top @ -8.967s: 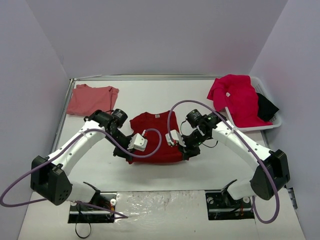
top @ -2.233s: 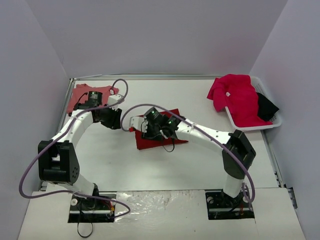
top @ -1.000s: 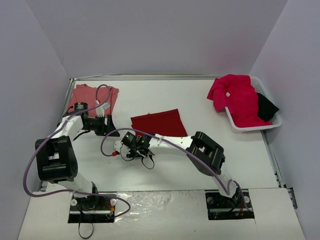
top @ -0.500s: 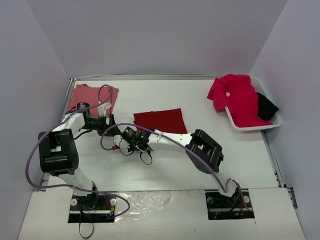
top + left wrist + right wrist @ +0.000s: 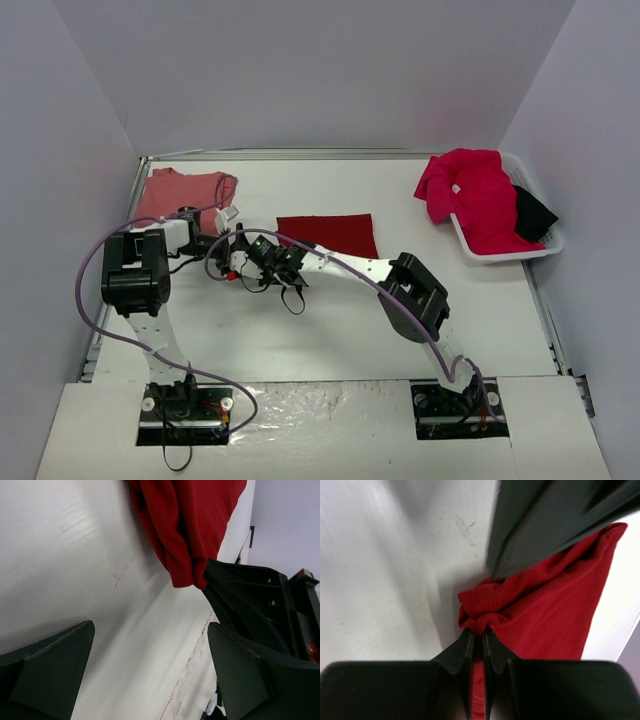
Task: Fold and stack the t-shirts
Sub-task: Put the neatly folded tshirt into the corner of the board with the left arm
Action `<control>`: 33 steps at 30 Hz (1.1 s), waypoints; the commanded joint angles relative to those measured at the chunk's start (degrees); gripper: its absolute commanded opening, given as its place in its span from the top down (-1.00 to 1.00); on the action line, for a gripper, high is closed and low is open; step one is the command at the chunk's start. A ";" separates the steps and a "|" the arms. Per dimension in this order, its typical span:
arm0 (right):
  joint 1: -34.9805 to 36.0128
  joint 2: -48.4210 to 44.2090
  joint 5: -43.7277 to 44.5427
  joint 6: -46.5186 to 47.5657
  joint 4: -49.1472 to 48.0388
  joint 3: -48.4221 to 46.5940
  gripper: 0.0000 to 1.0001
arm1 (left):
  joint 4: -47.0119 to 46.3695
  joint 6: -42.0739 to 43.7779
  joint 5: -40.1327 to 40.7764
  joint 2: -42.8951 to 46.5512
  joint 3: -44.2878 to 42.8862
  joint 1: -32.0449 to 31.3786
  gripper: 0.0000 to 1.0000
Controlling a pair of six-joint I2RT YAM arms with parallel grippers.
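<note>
Crimson t-shirt [image 5: 327, 232]: folded into a flat rectangle, lying on the desk [image 5: 330, 330] just toward 12 o'clock from centre in the top view. Its long edges run 9 to 3 o'clock.

Right hand [image 5: 477, 630]: jaws closed tight. In its own wrist view, a bunched corner of this shirt's cloth [image 5: 540, 595] is pinched between the fingertips. The rest of the cloth spreads away toward 1 o'clock. Whether the pinched corner is off the desk surface cannot be told. The right arm reaches across the desk toward 9 o'clock.

Left hand [image 5: 150, 630]: jaws spread wide, gripping nothing, bare desk between the fingers. In the left wrist view the red cloth [image 5: 190, 520] hangs in from 12 o'clock. Its bunched tip meets the dark fingers of the other hand at about 2 o'clock. The two hands sit close together, at 9 o'clock from the folded rectangle.

Salmon-pink t-shirt [image 5: 185, 190]: lying at 10 o'clock on the desk, near the far-left corner, well apart from the crimson one.

Raspberry t-shirt [image 5: 465, 195]: draped over the rim of the white basket [image 5: 545, 245] at 2 o'clock, partly spilling onto the desk. A dark item [image 5: 535, 212] lies in the basket beside it.
</note>
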State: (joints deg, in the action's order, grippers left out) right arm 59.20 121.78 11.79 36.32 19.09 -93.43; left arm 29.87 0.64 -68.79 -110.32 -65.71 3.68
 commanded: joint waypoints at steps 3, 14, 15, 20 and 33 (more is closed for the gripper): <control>-0.58 -2.33 3.41 -0.46 1.30 -2.99 1.00 | -5.78 -7.93 -4.33 -2.17 -2.05 -4.37 -0.94; -0.31 -2.24 3.15 -0.89 2.44 -3.43 1.00 | -26.43 -27.53 -3.10 -8.50 -2.23 -8.69 -0.89; -0.31 -2.24 3.24 -0.81 2.62 -3.43 1.00 | -27.40 -28.15 -2.84 -8.94 -2.23 -8.95 -0.89; 0.04 -2.33 3.24 -0.81 2.88 -3.78 1.00 | -32.58 -32.27 -0.82 -10.96 -2.23 -10.01 -0.89; 0.39 -2.07 2.97 -0.81 3.76 -4.57 1.00 | -35.05 -35.45 3.05 -16.41 -4.60 -12.82 -0.89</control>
State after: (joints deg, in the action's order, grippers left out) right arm 58.98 121.75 13.26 35.99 20.86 -95.90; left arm -3.92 -37.93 -74.98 -122.63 -70.59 -8.21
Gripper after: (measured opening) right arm 0.027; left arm 0.942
